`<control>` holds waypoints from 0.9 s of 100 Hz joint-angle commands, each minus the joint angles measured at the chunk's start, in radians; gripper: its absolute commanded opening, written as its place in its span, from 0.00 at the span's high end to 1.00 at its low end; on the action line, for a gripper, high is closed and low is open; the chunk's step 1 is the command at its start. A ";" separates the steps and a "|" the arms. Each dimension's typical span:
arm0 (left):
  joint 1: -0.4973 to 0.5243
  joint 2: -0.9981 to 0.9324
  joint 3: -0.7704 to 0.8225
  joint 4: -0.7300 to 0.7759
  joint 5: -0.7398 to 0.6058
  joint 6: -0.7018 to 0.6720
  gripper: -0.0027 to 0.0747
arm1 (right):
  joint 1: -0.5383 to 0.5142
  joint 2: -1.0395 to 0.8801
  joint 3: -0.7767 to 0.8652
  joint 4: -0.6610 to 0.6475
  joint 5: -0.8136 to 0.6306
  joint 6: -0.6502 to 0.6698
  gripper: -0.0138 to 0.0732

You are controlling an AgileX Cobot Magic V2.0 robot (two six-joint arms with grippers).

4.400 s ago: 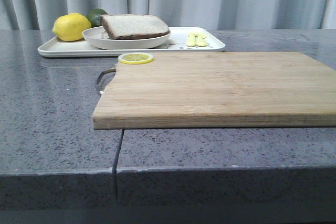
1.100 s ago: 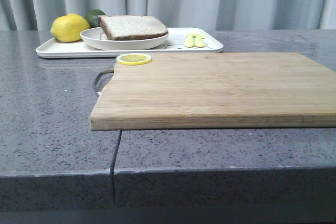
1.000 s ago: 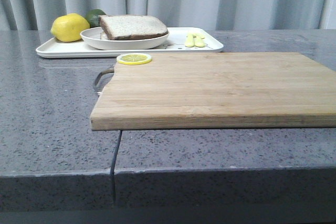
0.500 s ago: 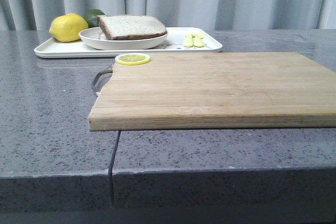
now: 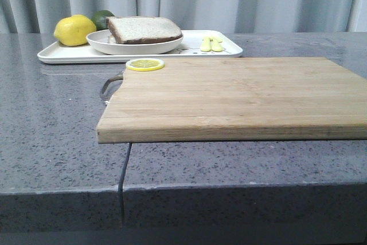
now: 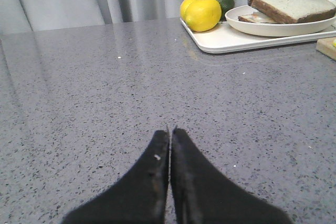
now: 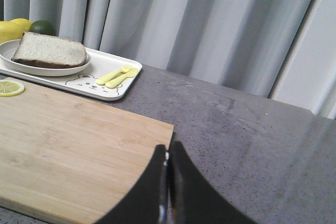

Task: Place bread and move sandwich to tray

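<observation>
I see the sandwich (image 6: pixel 286 11) already on the tray (image 6: pixel 231 40), toward one o'clock from my left gripper (image 6: pixel 170 132), the nearer arm, I'd guess. Right gripper (image 7: pixel 167 153) is short of the cutting board (image 7: pixel 68 150). Both are closed and empty.

The front view looks low across the cutting board (image 5: pixel 229 98); both wrist views face far, sharing the tray (image 5: pixel 63 55) with it.

Behind board (image 5: pixel 241 96) on surface (image 5: pixel 57 124): tray (image 5: pixel 63 54) bearing lemon (image 5: pixel 74 30) left, plated sandwich (image 5: pixel 143 29) middle, cutlery (image 5: pixel 212 44) right.
</observation>
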 commanded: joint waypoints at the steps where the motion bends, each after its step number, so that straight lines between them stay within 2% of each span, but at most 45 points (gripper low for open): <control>1: 0.001 -0.032 0.015 -0.001 -0.087 -0.010 0.99 | -0.013 0.000 0.005 -0.018 -0.084 -0.006 0.92; 12: 0.001 -0.032 0.015 -0.001 -0.087 -0.010 0.99 | -0.044 -0.035 0.083 -0.018 -0.137 0.019 0.92; 31: 0.001 -0.032 0.015 -0.001 -0.088 -0.010 0.99 | -0.137 -0.067 0.243 -0.017 -0.321 0.111 0.92; 44: 0.001 -0.032 0.015 -0.001 -0.088 -0.010 0.99 | -0.148 -0.067 0.322 -0.017 -0.405 0.151 0.92; 56: 0.001 -0.032 0.015 -0.001 -0.088 -0.010 0.99 | -0.148 -0.067 0.379 -0.016 -0.443 0.160 0.92; 90: 0.001 -0.032 0.015 -0.001 -0.088 -0.010 0.99 | -0.148 -0.067 0.377 -0.015 -0.410 0.163 0.92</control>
